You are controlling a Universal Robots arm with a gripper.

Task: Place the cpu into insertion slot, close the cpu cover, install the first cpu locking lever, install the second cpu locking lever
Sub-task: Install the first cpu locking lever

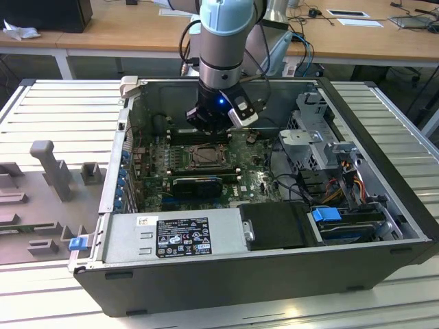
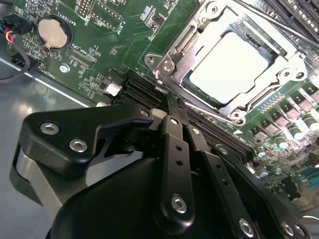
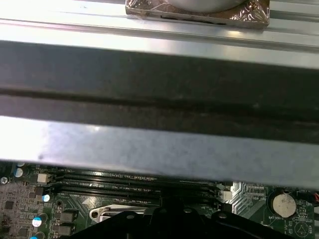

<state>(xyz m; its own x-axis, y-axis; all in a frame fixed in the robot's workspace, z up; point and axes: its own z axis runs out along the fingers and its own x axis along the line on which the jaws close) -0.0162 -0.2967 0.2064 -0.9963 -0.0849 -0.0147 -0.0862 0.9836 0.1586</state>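
Observation:
The cpu [image 2: 228, 64] lies flat in the insertion slot [image 2: 185, 79], its pale silver top showing through the window of the cpu cover [image 2: 239, 107], which is folded down around it. A thin metal lever rod [image 2: 284, 27] runs along one side of the cover. My gripper [image 2: 168, 105] is shut with nothing between its black fingers; its tips hang over the long black memory slots [image 2: 144, 89] just beside the socket. In the exterior view the gripper [image 1: 209, 127] hovers inside the open computer case, just behind the socket [image 1: 206, 156].
The green board [image 1: 254, 179] lies in an open case [image 1: 226, 274] with metal walls all round. Drive cage and cables [image 1: 322, 157] crowd the exterior view's right. A coin battery [image 2: 52, 32] sits on the board. A case wall [image 3: 159, 149] stands close to the wrist.

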